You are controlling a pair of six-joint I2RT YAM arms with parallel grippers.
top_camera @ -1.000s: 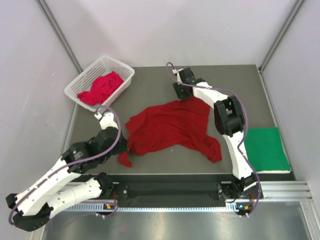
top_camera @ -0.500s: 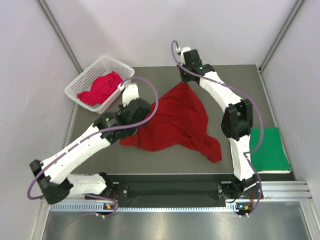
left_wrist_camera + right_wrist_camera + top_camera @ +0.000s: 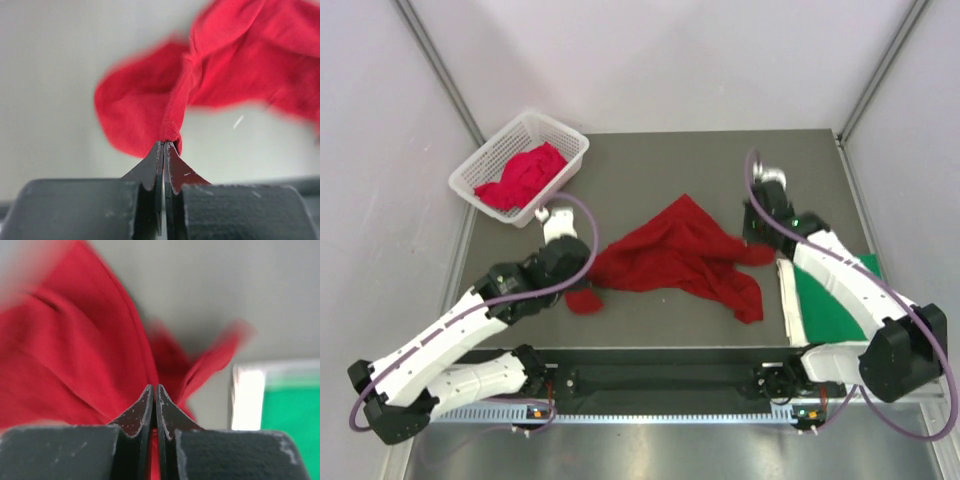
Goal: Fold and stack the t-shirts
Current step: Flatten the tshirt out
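A dark red t-shirt [image 3: 670, 250] lies bunched at the middle of the table, drawn out between both grippers. My left gripper [image 3: 590, 278] is shut on its left end; in the left wrist view the fingertips [image 3: 164, 144] pinch a rolled hem of the t-shirt [image 3: 140, 115]. My right gripper [image 3: 757, 243] is shut on its right side; in the right wrist view the jaws [image 3: 154, 388] clamp a fold of the t-shirt [image 3: 65, 350]. A folded green t-shirt [image 3: 830, 315] lies at the near right, partly under the right arm.
A white lattice basket [image 3: 488, 148] stands at the back left with another red t-shirt [image 3: 525, 175] crumpled in it. The green t-shirt [image 3: 295, 410] has a white edge [image 3: 247, 400] beside it. Grey walls close in the table.
The right gripper shut on the shirt's far edge, raised it, then swung it to the right and nearer. The left gripper carried its end toward the back, then back near-left. The shirt is now bunched.
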